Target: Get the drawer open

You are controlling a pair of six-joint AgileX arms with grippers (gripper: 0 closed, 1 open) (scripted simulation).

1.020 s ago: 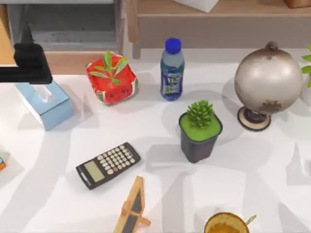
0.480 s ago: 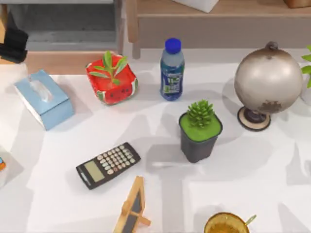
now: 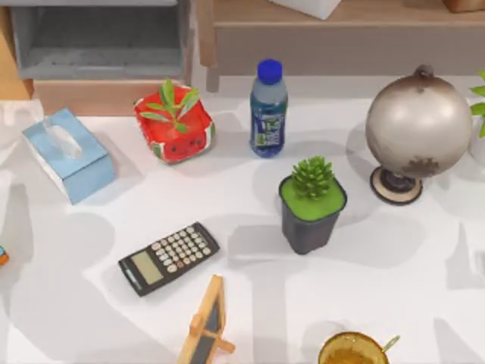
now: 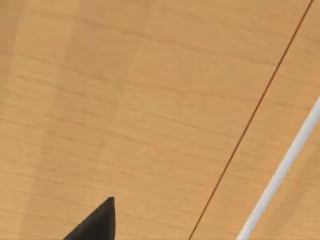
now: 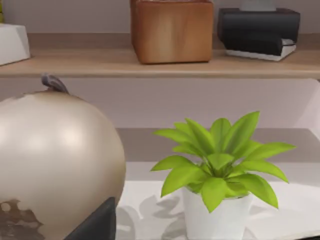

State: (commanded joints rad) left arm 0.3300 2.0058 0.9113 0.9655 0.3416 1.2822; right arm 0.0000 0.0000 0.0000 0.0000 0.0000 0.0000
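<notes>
One drawer [image 3: 98,53] sits pulled open at the counter's [image 3: 227,189] far left corner, left gripper [image 4: 97,225] pressed up near a wood panel [image 4: 125,100], jaws' state can't tell, right wrist facing the globe [image 5: 50,160] and a leafy pot plant [image 5: 220,170].

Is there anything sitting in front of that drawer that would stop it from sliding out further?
Possibly. In the top view the drawer is pulled out at the table's far left, grey inside showing. The blue tissue box and the watermelon planter stand just ahead of its wooden front; further travel would likely meet them.
</notes>
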